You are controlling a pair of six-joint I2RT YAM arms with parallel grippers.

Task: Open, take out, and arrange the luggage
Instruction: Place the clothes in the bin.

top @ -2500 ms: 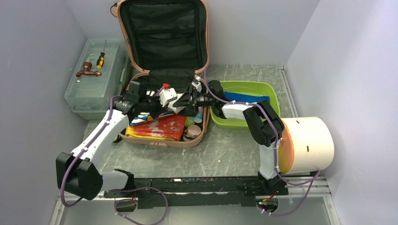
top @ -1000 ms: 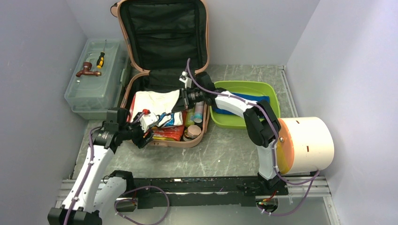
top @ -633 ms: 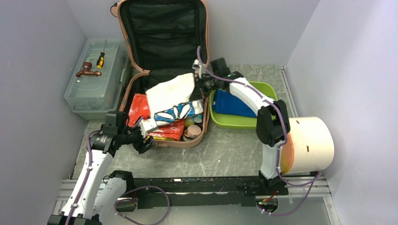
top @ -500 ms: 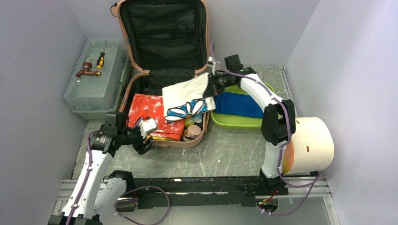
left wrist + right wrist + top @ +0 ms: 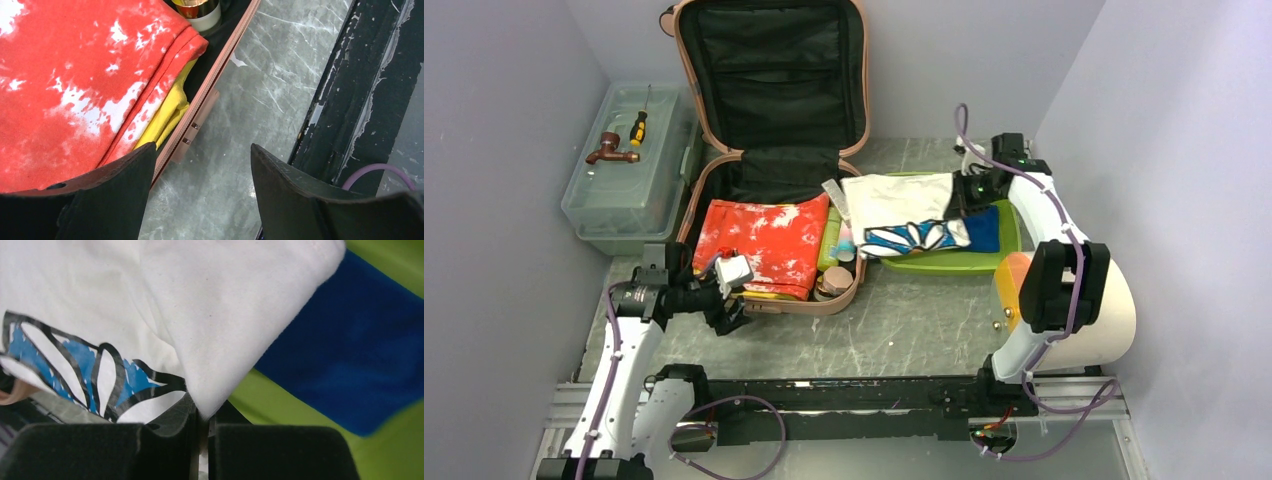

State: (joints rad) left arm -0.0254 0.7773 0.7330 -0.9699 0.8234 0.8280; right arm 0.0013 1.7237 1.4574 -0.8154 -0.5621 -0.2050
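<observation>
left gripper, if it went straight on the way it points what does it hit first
Probably the bare table just outside the luggage, by its near rim; the open left gripper frames that spot. Depth is unclear, so one finger might clip the rim first.

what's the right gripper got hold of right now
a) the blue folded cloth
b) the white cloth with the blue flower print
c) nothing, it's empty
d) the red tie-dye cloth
B: the right gripper is shut on a corner of the white cloth with the blue flower print and holds it out over the lime green tray.
</observation>
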